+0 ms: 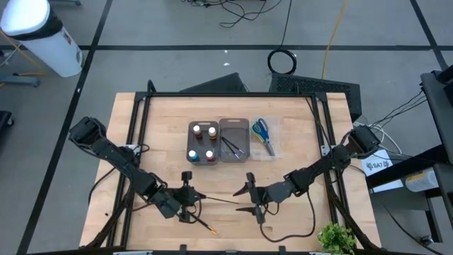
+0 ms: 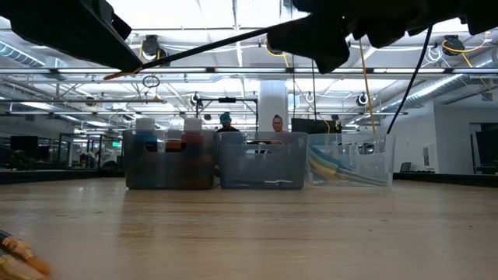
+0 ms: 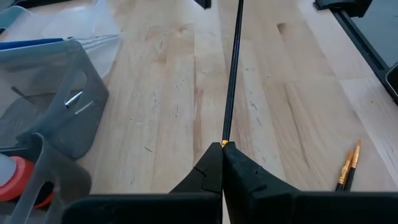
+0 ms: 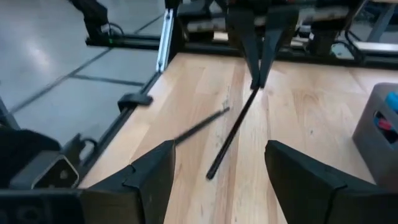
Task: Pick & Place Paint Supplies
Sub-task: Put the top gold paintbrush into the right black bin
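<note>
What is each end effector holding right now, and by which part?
Left end effector pinches a thin dark brush at one end; right end effector is open, holding nothing.

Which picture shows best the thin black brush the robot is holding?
The left wrist view: the thin black brush runs straight out from the shut left gripper. High and right wrist views show it smaller; the low view only silhouettes it.
</note>
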### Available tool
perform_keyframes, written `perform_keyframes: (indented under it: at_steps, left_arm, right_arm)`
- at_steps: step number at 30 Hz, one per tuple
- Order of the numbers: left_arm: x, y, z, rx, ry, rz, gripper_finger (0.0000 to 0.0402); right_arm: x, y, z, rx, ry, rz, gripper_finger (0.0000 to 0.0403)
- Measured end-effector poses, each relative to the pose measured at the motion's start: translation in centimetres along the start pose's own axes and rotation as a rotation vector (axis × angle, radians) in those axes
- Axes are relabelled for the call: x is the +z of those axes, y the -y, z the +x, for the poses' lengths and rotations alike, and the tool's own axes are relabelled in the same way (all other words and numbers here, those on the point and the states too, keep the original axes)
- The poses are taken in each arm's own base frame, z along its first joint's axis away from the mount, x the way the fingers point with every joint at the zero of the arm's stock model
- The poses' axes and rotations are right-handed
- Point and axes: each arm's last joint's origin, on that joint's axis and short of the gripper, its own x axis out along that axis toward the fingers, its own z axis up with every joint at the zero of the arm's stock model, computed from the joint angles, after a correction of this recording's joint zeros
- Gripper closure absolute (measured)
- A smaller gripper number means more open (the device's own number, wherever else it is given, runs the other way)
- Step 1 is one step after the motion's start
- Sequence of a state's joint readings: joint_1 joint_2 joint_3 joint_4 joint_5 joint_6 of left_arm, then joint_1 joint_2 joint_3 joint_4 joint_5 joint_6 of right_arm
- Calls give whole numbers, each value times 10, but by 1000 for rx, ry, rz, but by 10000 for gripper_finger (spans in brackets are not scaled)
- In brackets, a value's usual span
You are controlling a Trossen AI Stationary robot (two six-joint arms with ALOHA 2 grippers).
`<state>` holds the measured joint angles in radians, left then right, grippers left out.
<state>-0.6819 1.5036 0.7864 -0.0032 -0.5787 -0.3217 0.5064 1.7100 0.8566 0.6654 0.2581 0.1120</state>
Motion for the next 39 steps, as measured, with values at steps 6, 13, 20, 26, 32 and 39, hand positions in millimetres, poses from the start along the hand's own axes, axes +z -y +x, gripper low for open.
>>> perform_keyframes:
  at_steps: [6,13,20,26,32,39]
  left_arm:
    - [1,-2,1,40,15,0,401]
    - [3,-6,3,47,15,-14,401]
    - [3,-6,3,48,15,-13,401]
    - [3,-6,3,60,19,-11,401]
    - [3,-6,3,61,20,-11,401]
    - [3,-6,3,62,20,-12,401]
  right_arm:
    - [-1,2,0,-57,-5,-4,170]
    - [-1,3,0,-91,-2,-30,170]
    - [-1,7,0,-147,-2,-43,174]
    - [-2,7,0,-145,-14,-59,212]
    - [-2,7,0,-144,-15,-77,255]
    - [-2,7,0,-144,-15,-79,288]
